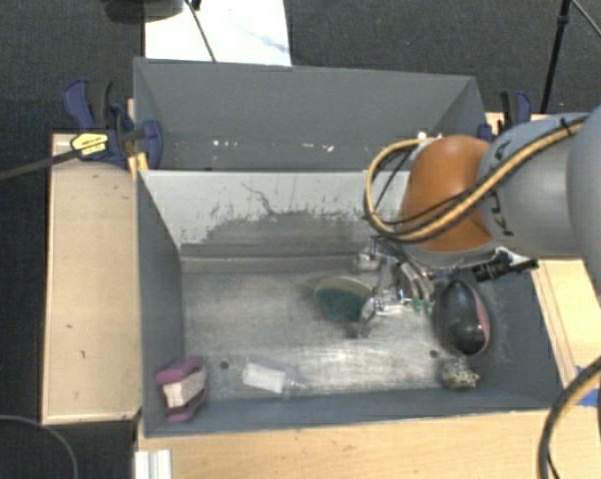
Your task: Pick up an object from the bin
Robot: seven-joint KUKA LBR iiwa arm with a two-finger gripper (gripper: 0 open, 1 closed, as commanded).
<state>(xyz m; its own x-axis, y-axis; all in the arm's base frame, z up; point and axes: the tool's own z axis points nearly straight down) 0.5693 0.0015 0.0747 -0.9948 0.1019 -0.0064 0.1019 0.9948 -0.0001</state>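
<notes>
Grey metal bin (241, 317) with green disc (333, 301), black oval (464, 319), pink block (182, 384); tool (382, 302) beside disc, grip unclear.

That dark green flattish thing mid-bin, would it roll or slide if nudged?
The dark green thing looks low and flattish, so it probably slides rather than rolls. The bin floor looks like smooth metal, so it may skid. Its stiffness is unclear.

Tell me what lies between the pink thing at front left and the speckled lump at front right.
In the camera view, one small pale piece lies between the pink thing and the speckled lump, nearer the pink one; otherwise bare bin floor.
</notes>
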